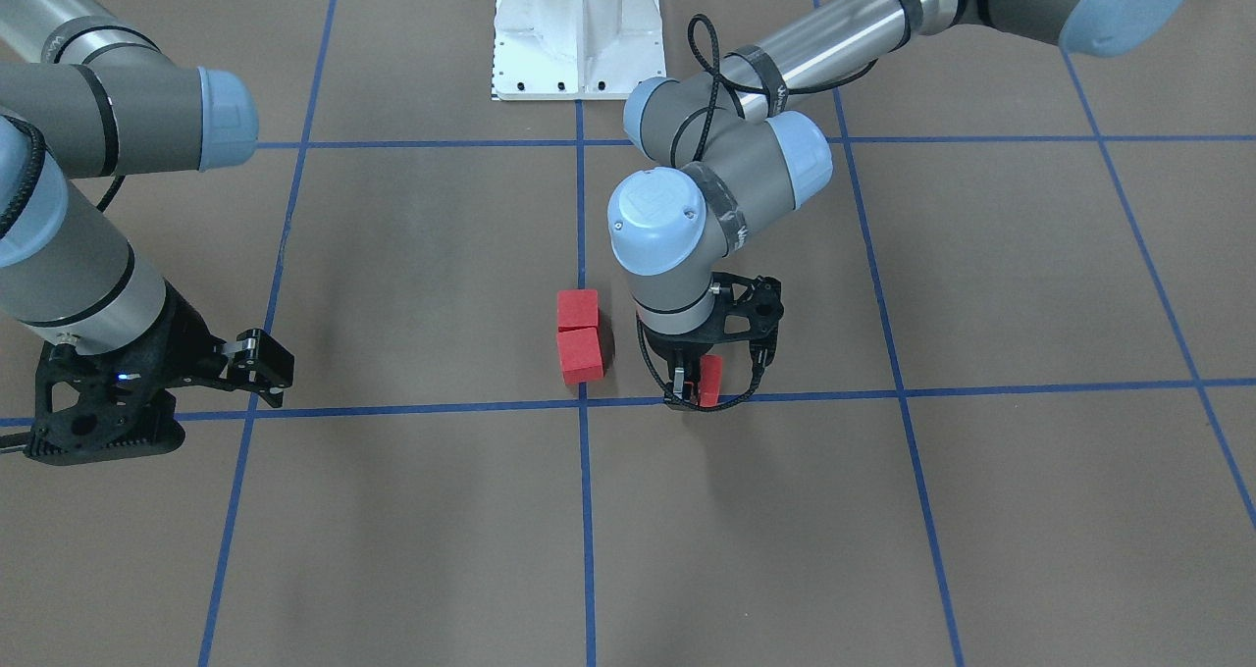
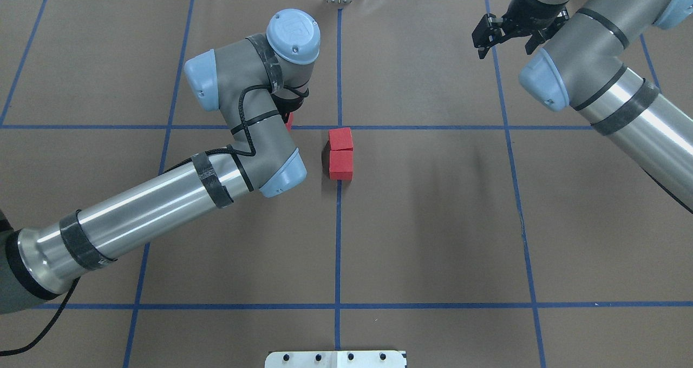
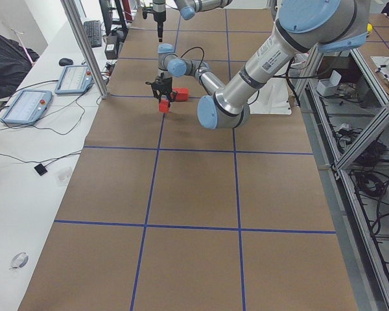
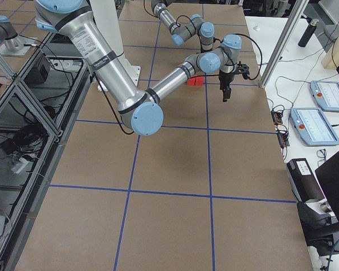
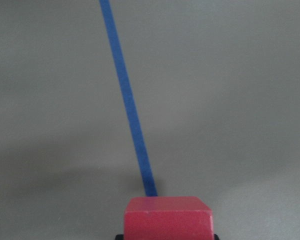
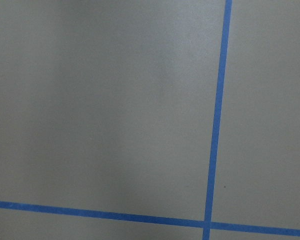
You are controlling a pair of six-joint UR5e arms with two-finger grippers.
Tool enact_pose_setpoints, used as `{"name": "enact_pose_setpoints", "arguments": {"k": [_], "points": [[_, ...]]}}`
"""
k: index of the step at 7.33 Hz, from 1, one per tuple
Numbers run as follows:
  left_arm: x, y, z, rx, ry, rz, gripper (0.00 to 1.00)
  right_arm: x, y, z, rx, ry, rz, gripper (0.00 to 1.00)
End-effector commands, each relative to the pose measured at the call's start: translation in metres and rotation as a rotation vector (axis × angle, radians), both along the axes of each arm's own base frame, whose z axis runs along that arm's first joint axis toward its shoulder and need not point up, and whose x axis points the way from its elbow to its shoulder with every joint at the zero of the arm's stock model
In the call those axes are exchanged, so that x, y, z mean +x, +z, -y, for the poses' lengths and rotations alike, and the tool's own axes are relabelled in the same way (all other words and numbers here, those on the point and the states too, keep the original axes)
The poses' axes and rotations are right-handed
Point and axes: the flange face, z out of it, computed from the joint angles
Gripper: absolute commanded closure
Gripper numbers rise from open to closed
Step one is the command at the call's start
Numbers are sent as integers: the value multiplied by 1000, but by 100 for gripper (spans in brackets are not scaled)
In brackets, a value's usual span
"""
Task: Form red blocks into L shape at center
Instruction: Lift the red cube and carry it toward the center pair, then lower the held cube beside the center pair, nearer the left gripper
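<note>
Front-facing view, largest first. Brown table (image 1: 1030, 275). Right gripper (image 1: 263, 361): spread, empty, well apart. Left gripper (image 1: 701, 384): clamped on third red block (image 1: 710, 378), near centre crossing (image 1: 584, 404). Two red blocks (image 1: 579, 338): touching, just beside crossing. Advice: seat third red block flush against the crossing-end block's side.

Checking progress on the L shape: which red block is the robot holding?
The red block clamped in the left end effector; the other two red blocks lie free, touching each other.

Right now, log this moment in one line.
left pincer: shut on third red block | two red blocks: touching, by center crossing | right pincer: open, empty, aside | L: not yet formed
</note>
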Motion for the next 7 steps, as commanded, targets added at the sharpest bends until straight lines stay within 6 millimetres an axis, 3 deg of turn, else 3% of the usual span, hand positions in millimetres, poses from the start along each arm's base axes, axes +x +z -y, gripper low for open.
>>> {"name": "enact_pose_setpoints", "arguments": {"k": [1,4,7], "points": [[18,-14,-17,-30,27,27,100,2,-6,-2,8,4,7,1],[32,-38,-20,-68,24,9,100,2,-5,-2,13,-2,6,1],[35,-41,-19,-81,12,3,100,2,-1,-3,10,-3,2,1]]}}
